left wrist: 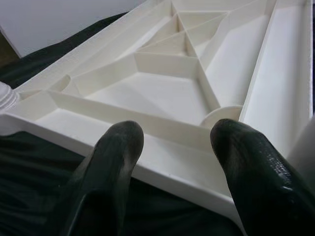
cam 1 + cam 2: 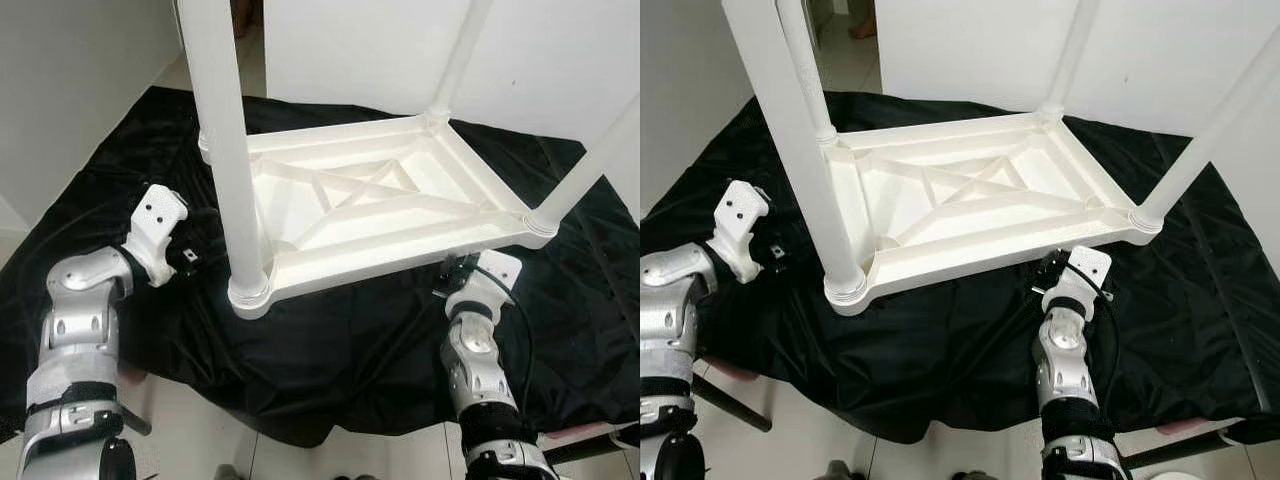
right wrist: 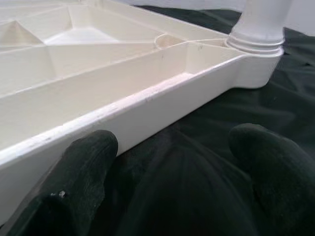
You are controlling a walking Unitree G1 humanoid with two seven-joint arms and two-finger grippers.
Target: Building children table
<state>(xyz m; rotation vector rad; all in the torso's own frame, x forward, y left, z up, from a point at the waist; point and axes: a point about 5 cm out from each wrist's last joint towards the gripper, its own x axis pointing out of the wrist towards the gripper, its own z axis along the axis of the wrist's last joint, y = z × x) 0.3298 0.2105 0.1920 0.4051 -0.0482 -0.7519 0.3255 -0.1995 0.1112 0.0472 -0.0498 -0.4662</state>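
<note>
Children's table [image 2: 380, 200], upside down with 4 legs fitted, looks light, stiff plastic; grip its rim; left tool [image 1: 172, 162] and right tool [image 3: 172, 172] spread

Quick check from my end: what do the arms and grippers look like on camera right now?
Both arms are silver metal segments with black bands near the base. The left gripper and right gripper each have two long, rounded black fingers on a white wrist housing. A black cable loops alongside the right forearm.
</note>
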